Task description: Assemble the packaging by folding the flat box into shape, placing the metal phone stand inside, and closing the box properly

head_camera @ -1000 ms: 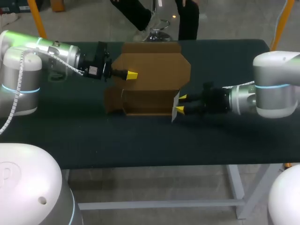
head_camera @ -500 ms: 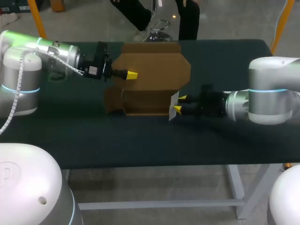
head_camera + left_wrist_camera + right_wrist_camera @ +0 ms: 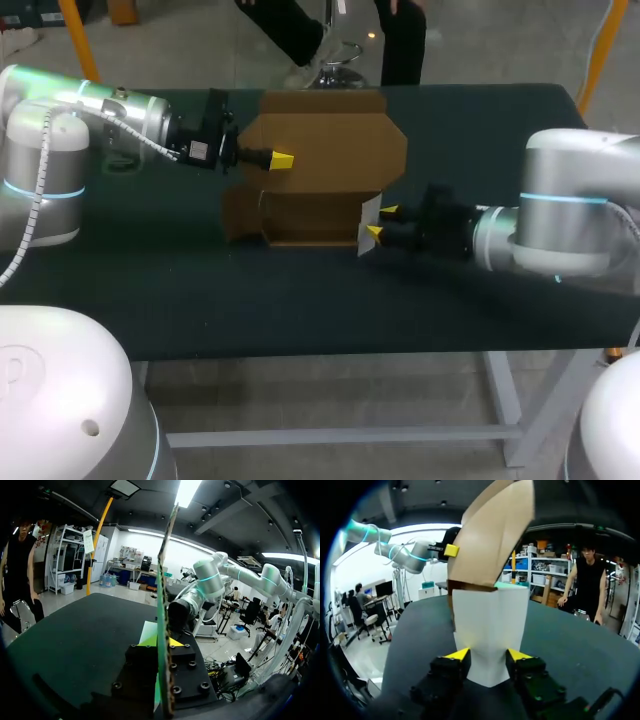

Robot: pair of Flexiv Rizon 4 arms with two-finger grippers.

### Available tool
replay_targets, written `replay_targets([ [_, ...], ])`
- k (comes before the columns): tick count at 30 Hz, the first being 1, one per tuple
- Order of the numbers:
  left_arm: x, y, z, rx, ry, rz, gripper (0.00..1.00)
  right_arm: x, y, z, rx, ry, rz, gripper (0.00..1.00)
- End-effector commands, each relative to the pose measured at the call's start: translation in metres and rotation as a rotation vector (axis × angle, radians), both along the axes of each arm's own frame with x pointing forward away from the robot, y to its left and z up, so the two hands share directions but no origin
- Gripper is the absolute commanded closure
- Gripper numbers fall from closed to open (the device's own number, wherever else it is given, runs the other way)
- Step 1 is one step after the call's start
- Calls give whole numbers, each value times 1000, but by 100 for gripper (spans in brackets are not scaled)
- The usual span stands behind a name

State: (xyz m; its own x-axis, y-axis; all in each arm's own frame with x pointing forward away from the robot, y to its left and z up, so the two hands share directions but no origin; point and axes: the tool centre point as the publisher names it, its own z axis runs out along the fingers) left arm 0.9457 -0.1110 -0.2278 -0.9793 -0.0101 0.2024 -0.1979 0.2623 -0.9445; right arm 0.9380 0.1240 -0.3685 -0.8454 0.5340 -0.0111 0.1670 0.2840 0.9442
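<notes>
Brown cardboard box [image 3: 320, 215], one only, half folded: a low open tray part, with its back panel [image 3: 325, 135] standing up behind. Two arms, two tools.

The left tool [image 3: 283, 160] is at the panel's near side edge and clamped onto it. In the left wrist view the panel [image 3: 162, 580] runs edge-on straight up out of that tool [image 3: 161, 642], with yellow showing on each side of the cardboard.

The right tool [image 3: 381, 222] is at the box's opposite end, fingers a narrow gap apart and gripping nothing. One white-faced side flap [image 3: 368, 222] stands just ahead of its tips. In the right wrist view the flap [image 3: 490, 620] is face-on ahead of the tool [image 3: 487, 656], its lower end dipping between the two yellow tips. The brown panel rises beyond the flap. Cannot tell whether the tips touch the flap.

One table [image 3: 300, 300] with a dark green matte top. The box is held up off it by the left tool, between the two tools.
</notes>
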Motion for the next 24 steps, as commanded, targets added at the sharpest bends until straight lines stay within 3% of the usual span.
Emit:
replay_targets([
  [1, 0, 0, -2, 2, 2, -3, 100, 0, 7, -3, -9, -24, -79, 48],
  [13, 0, 0, -2, 2, 2, -3, 100, 6, 12, -2, -33, -31, -235, 50],
  [24, 0, 0, -2, 2, 2, -3, 100, 12, 13, -5, -39, -10, -357, 40],
])
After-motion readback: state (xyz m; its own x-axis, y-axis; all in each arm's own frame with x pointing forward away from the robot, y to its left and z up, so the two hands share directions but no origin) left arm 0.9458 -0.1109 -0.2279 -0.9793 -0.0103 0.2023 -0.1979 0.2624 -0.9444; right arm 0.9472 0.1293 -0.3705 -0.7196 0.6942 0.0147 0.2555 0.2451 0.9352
